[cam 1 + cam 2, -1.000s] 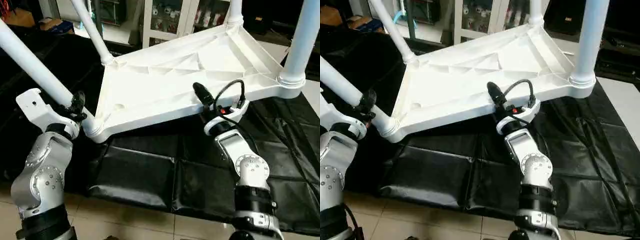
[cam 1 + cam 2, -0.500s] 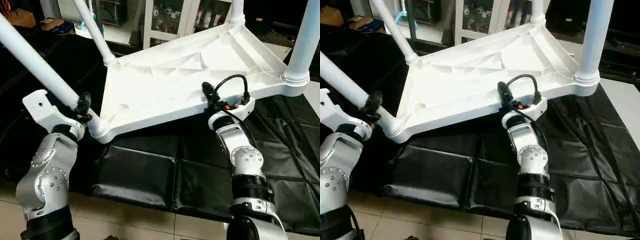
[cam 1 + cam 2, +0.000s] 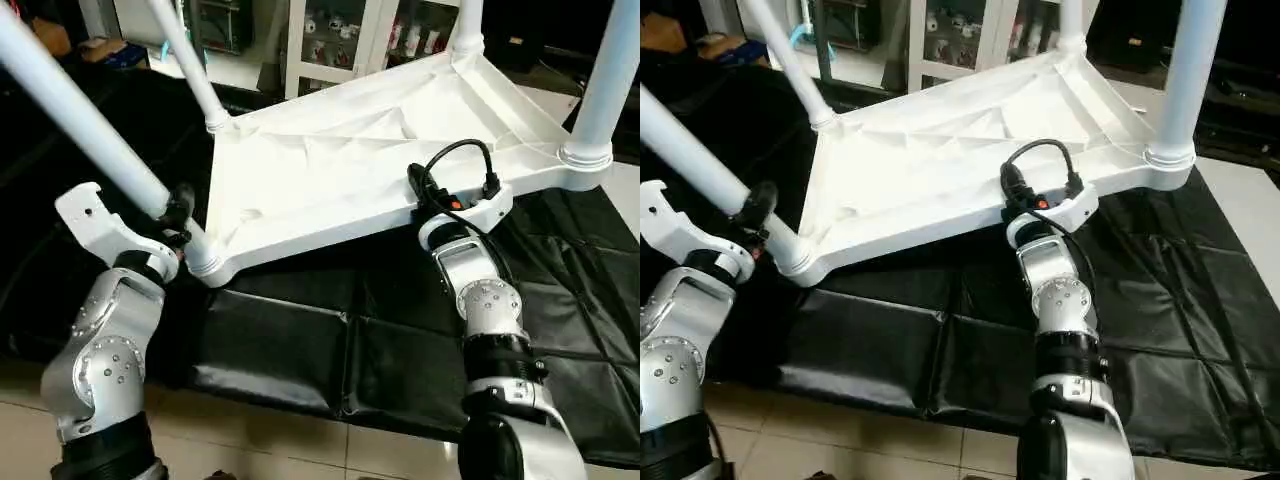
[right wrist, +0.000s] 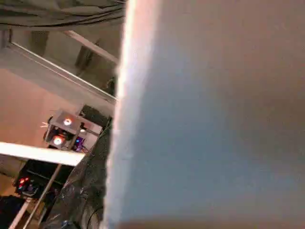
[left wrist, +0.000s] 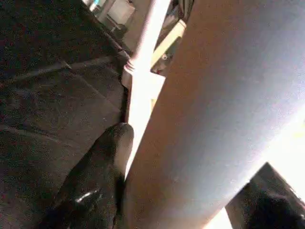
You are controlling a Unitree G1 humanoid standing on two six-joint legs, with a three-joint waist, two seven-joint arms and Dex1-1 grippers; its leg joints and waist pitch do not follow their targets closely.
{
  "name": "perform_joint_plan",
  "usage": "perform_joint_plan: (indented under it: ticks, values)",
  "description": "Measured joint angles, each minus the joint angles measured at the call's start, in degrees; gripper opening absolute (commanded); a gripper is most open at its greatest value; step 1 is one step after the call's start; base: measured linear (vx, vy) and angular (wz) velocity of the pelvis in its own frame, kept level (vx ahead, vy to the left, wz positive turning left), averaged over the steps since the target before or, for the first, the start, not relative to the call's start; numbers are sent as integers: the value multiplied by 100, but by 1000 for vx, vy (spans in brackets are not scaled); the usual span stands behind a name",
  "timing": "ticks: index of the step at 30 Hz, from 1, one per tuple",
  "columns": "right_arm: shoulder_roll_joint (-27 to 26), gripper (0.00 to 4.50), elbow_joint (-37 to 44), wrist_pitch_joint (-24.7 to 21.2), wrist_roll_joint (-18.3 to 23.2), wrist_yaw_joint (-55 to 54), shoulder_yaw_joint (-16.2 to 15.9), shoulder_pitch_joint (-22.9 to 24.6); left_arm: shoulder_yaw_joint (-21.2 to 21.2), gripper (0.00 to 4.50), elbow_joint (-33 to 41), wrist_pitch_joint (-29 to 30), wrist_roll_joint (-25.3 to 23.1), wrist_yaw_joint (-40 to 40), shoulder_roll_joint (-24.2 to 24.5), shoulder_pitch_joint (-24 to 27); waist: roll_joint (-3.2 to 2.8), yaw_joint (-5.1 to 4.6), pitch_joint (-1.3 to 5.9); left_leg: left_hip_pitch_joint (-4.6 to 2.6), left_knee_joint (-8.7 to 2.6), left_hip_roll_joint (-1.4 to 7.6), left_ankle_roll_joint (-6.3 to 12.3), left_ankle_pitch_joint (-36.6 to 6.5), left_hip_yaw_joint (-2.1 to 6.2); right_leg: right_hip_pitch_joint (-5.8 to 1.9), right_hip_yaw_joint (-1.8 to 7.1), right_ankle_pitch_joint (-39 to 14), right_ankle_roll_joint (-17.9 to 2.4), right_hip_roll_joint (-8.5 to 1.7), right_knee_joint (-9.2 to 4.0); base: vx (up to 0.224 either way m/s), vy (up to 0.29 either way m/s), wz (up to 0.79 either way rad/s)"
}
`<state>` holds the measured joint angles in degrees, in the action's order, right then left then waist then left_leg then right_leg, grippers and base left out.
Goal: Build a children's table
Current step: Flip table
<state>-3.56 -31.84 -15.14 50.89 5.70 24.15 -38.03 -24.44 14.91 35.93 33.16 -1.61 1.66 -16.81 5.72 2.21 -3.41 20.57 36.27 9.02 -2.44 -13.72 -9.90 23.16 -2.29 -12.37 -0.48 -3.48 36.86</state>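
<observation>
The children's table lies upside down and tilted on a black mat, its ribbed white tabletop (image 3: 330,170) facing up. All of its white legs stand in the corner sockets. My left gripper (image 3: 185,215) is shut on the near-left leg (image 3: 80,110) just above its socket. In the left wrist view a black finger (image 5: 95,176) presses against that leg (image 5: 214,95). My right gripper (image 3: 425,200) is clamped over the tabletop's near rim, one black finger lying on the ribbed side. The right wrist view shows the white rim (image 4: 214,119) up close.
The black mat (image 3: 300,330) covers a work table under the children's table, with tiled floor at its near edge. A white glass-door cabinet (image 3: 350,35) stands behind. Other legs rise at the back left (image 3: 185,60), back (image 3: 465,25) and right (image 3: 610,80).
My right gripper's fingers have closed onto the tabletop's near rim. The near-left corner of the table has shifted a little to the right, along with my left arm.
</observation>
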Motion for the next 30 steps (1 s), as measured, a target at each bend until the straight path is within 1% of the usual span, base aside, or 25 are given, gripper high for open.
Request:
perform_joint_plan:
  ticks: [2,4,5,6,8,9,10,12,14,15,17,19,21,22,23,24,25,26,27,28,29,30]
  values:
    - [11,209,-62,28,-2,3,11,-53,-34,326,0,7,102,19,-10,3,5,-3,-3,0,2,0,0,1,-1,2,1,0,0,0,6,0,0,0]
    - [60,209,-230,56,-3,-21,49,-231,-13,348,1,0,91,29,-8,10,21,-8,-12,4,2,1,5,14,0,8,0,4,-7,0,12,0,0,0]
    - [93,209,-271,58,-5,-19,57,-288,2,348,0,-5,73,23,-4,11,23,-9,-13,10,2,1,1,17,0,14,-1,7,-11,0,13,0,0,0]
    - [123,209,-278,61,-20,-20,61,-330,16,365,0,-6,61,19,5,12,25,-5,-14,20,2,2,0,21,0,20,-3,9,-13,0,14,0,0,0]
    - [183,209,-308,67,-143,-19,58,-472,67,371,-6,-30,-94,-5,76,31,30,-5,-17,45,3,5,7,34,-1,46,-5,19,-15,1,16,0,0,0]
    - [220,209,-307,75,-191,-13,47,-550,72,399,-20,-46,-174,-20,97,31,34,-5,-19,62,3,6,11,43,-1,63,-6,26,-13,2,16,0,0,0]
    - [234,209,-307,88,-220,-12,26,-609,72,399,-35,-62,-230,-46,104,35,43,-6,-24,64,3,8,12,45,-1,68,-7,27,-14,3,18,0,0,0]
    - [282,209,-343,115,-336,-15,-34,-782,73,407,-82,-136,-329,-120,140,39,87,-7,-45,75,3,17,12,54,-3,82,-11,36,-25,7,21,0,0,0]
    - [404,207,-446,153,-437,-10,-127,-946,73,407,-126,-144,-358,-139,170,47,111,-6,-54,81,10,21,13,56,-4,86,-15,42,-32,8,19,0,0,0]
    - [524,207,-572,186,-552,17,-239,-1110,73,407,-125,-201,-346,-138,194,69,128,-8,-62,83,17,21,14,56,-6,87,-13,46,-32,8,20,0,0,0]
    - [632,207,-670,202,-659,28,-323,-1316,73,407,-124,-266,-306,-134,209,82,144,-10,-67,85,18,23,16,58,-8,89,-14,52,-33,8,18,0,0,0]
    - [753,207,-704,240,-850,-2,-450,-1538,72,407,-63,-350,-237,-98,245,136,190,7,-64,83,19,28,16,59,-11,85,-17,52,-33,8,18,0,0,0]
    - [850,207,-760,259,-976,-27,-501,-1666,90,407,64,-310,-162,43,335,297,225,36,-60,83,19,30,10,62,-15,83,-17,51,-33,8,17,0,0,0]
    - [895,207,-773,314,-1087,-41,-511,-1723,188,407,213,-273,-167,163,460,436,235,63,-60,82,20,29,10,62,-18,80,-15,52,-33,7,15,0,0,0]
    - [966,207,-788,370,-1137,-66,-512,-1750,249,407,310,-246,-187,223,510,521,236,106,-60,82,21,29,7,64,-24,79,-13,52,-33,4,15,0,0,0]
    - [1110,207,-802,509,-1238,-155,-506,-1775,227,407,356,-196,-265,232,537,676,236,176,-61,86,21,35,17,73,-40,73,-3,49,-30,-1,15,0,0,0]
    - [1259,207,-826,673,-1331,-236,-466,-1785,206,407,350,-122,-312,236,572,819,242,251,-65,92,20,59,33,92,-77,70,9,48,-27,-1,14,0,0,0]
    - [1408,207,-873,855,-1450,-333,-418,-1806,178,407,350,-69,-354,241,573,935,252,320,-71,99,20,97,34,103,-142,69,16,47,-25,-2,14,-1,-1,25]
    - [1571,207,-891,1081,-1607,-475,-327,-1812,160,407,340,-30,-390,241,577,1026,261,380,-76,125,19,130,29,132,-190,70,26,46,-24,-4,11,-17,-3,30]
    - [1655,207,-891,1250,-1754,-568,-271,-1812,160,407,339,-5,-409,241,577,1033,265,415,-78,139,20,154,28,138,-228,74,32,46,-23,-5,11,-17,-3,30]
    - [1735,207,-893,1374,-1875,-651,-250,-1812,171,407,346,36,-410,251,583,1033,267,428,-79,142,20,177,-2,160,-271,74,39,52,-14,-7,11,-29,-1,23]
    - [1826,206,-906,1504,-2023,-689,-231,-1815,231,407,360,108,-410,282,609,1036,266,413,-79,143,21,184,-6,170,-297,74,51,64,6,-13,11,0,0,0]
